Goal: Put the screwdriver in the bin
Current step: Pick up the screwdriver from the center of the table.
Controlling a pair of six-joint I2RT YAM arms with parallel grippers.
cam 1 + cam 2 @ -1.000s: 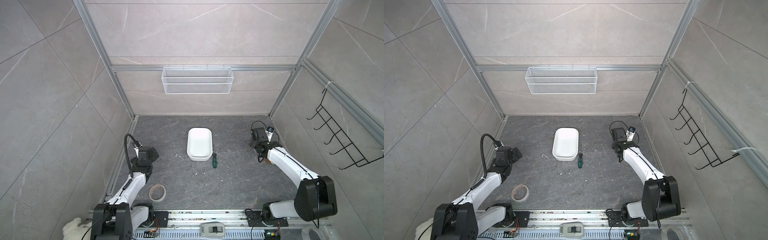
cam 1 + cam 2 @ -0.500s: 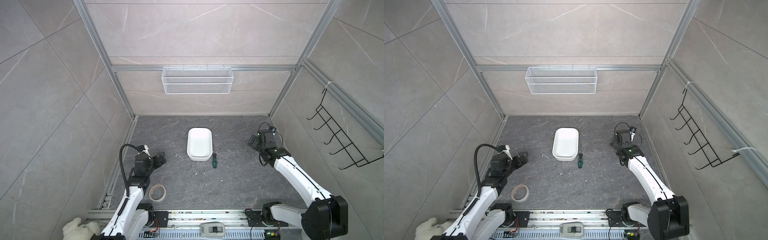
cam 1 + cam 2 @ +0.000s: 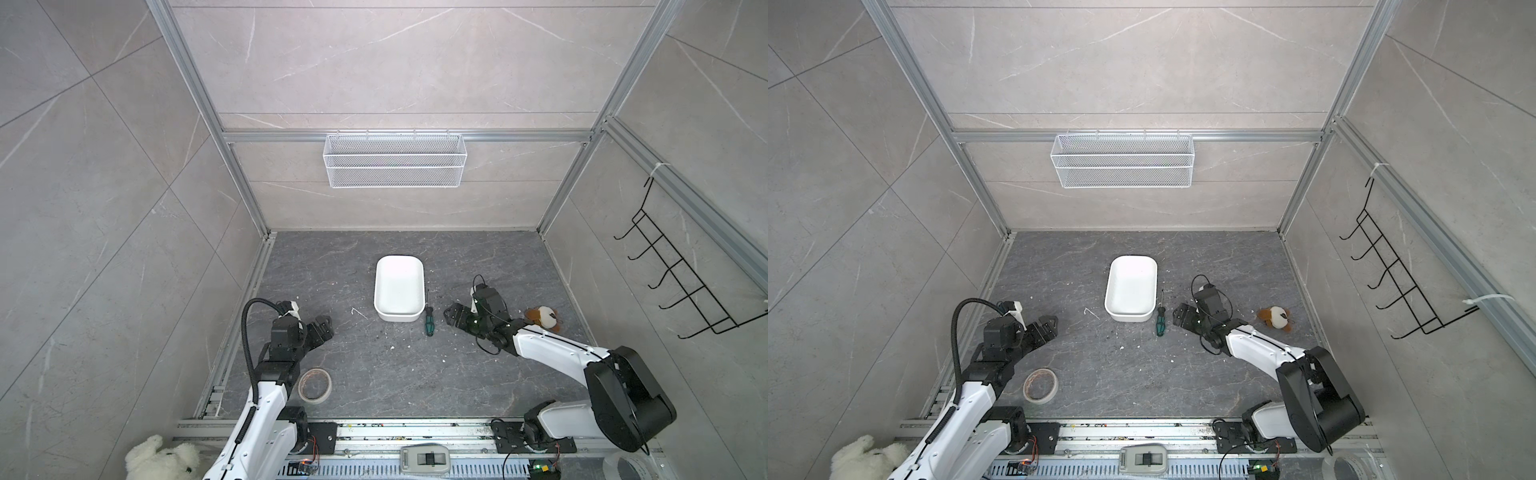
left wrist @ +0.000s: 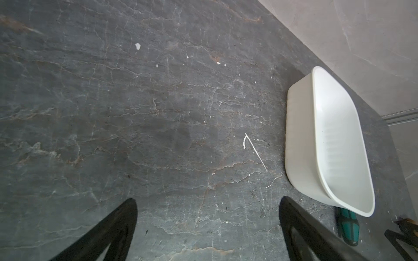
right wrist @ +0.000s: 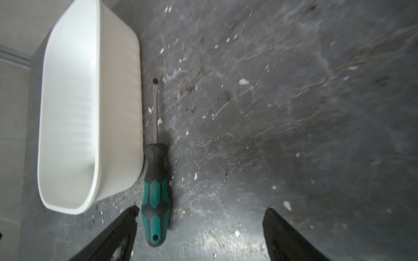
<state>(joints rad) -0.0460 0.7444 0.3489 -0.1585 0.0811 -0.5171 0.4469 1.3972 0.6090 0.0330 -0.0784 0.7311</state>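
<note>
The screwdriver, with a green-and-black handle, lies flat on the dark floor against the right side of the white bin. Its shaft points toward the back wall. My right gripper is low, just right of the handle, and open. In the right wrist view the handle lies just inside one finger of the right gripper, untouched, beside the bin wall. My left gripper is open and holds nothing, left of the bin.
A tape roll lies near the left arm's base. A small brown-and-white plush toy sits behind the right arm. A wire-mesh basket hangs on the back wall and a black hook rack on the right wall.
The right arm has swung in from the right wall and down, bringing its gripper beside the screwdriver handle. The left arm has lowered and now points toward the middle. Screwdriver and bin have not moved.
</note>
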